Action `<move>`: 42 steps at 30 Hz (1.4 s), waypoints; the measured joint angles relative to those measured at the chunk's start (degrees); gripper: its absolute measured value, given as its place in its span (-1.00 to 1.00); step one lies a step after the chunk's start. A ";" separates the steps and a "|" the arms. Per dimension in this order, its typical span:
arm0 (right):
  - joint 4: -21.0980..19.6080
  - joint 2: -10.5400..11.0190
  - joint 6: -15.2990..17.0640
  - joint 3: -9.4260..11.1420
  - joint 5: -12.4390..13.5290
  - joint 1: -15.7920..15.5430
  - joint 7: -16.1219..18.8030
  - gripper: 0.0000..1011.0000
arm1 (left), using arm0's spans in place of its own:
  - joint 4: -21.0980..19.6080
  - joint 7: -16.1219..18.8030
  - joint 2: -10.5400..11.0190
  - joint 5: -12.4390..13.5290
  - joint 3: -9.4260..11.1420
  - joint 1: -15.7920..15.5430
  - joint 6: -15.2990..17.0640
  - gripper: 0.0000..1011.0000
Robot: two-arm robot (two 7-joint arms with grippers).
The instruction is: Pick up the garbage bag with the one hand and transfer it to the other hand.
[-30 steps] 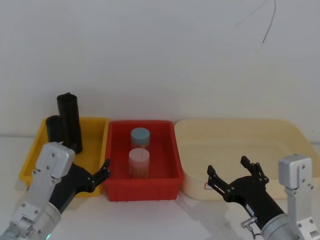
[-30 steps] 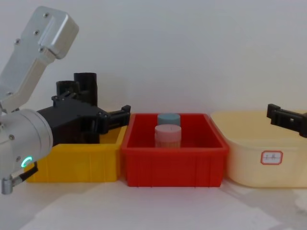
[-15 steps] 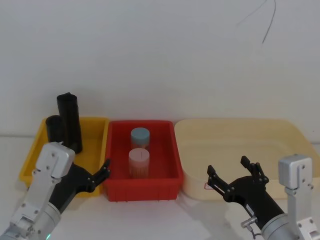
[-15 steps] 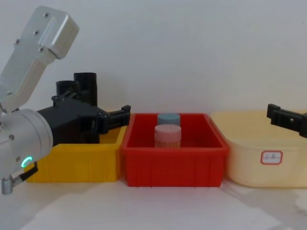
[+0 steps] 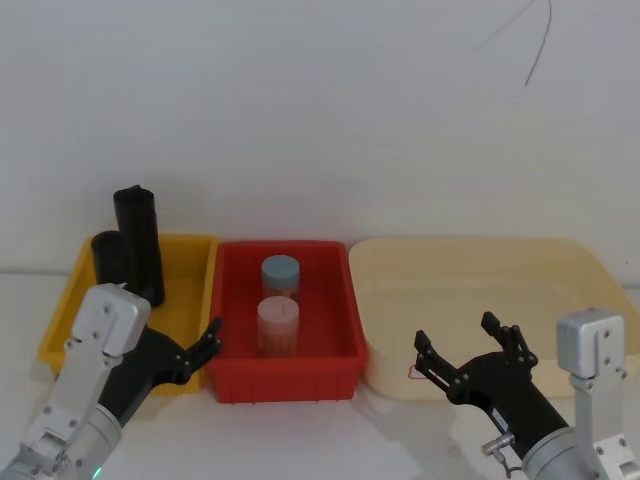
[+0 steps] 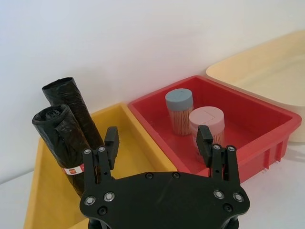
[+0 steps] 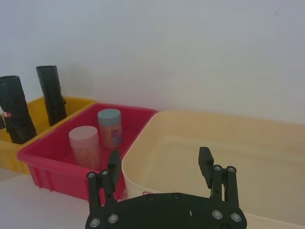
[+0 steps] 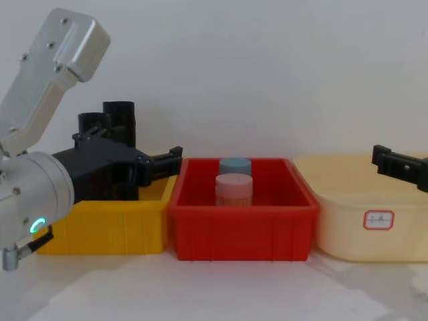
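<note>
Your garbage bag (image 6: 61, 138) stands upright in the yellow bin (image 6: 136, 143), apart from the plain roll (image 6: 71, 102). It looks light, soft and slick, so pinch it mid-roll, above the label. Left tool (image 6: 158, 140) is spread and near it; right tool (image 7: 159, 160) is spread by the cream tub (image 7: 190, 138). Nothing has moved since a second ago.

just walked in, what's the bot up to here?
Nothing is held yet. The black rolled garbage bag with the red-and-white label stands upright in the yellow plastic bin, beside a plain black roll. The left tool, on the green-ringed arm, is open and hovers near the bin's front edge, aimed toward the rolls. The right tool is open too, in front of the cream tub. A red bin holding two capped jars sits between the two.
</note>
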 joint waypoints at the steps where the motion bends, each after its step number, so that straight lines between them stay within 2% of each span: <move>1: 0.00 0.00 0.00 0.00 0.00 0.00 0.00 0.98 | -0.01 -0.07 0.00 0.00 -0.01 -0.01 0.00 0.98; 11: 0.00 0.00 0.00 0.00 0.00 0.00 0.00 0.98 | -1.64 -1.78 0.91 -1.47 -1.30 0.61 0.84 0.98; 15: 0.00 0.00 0.00 0.00 0.00 0.00 0.00 0.98 | -2.63 -2.74 1.97 -2.78 -2.72 1.28 1.46 0.98; 17: 0.00 0.00 0.00 0.00 0.00 0.00 0.00 0.98 | -3.21 -3.40 2.86 -3.82 -4.09 1.73 1.95 0.97; 24: 0.00 0.00 0.00 0.00 0.00 0.00 0.00 0.98 | -3.46 -4.84 4.10 -5.97 -6.61 1.90 3.07 0.98; 32: 0.00 -0.01 0.00 0.00 0.00 0.00 0.00 0.98 | -2.02 -6.38 4.47 -7.88 -8.41 0.68 4.68 0.98; 42: 0.00 0.00 0.00 0.00 0.00 0.00 0.00 0.98 | 1.29 -7.82 3.73 -9.03 -9.10 -1.83 6.73 0.98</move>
